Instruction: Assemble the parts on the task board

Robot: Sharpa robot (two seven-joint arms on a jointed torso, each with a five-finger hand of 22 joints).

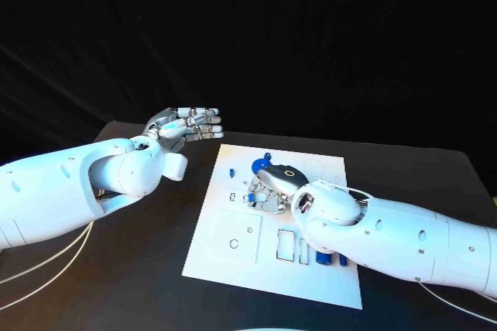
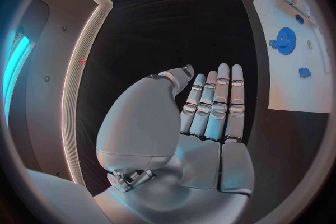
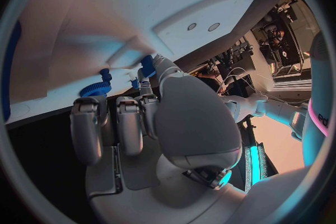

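My right hand [image 1: 271,189] is down over the middle of the task board [image 1: 243,270], fingers curled toward the white plate. From the wrist camera my fingertips [image 3: 146,88] sit right at a small blue part [image 3: 148,65], close beside a blue gear [image 3: 93,89] — I cannot tell whether I'm actually pinching that part or only touching it. My guess is I'm seating it into its spot, which is why the hand comes in so low and tight.

The gear lies flat on the board, near its far edge, its axis pointing straight up out of the plate; a small blue peg [image 3: 105,74] stands just beside it. Two more blue parts [image 1: 330,258] stand close to my right forearm, near the board's slots.

My left hand [image 1: 189,126] holds nothing — fingers straight and side by side, palm open, lifted off the worktop [image 1: 155,302] beyond the board's left far corner. I judge it parked there to stay out of the way. From that wrist I can see the gear [image 2: 284,41] face-on.
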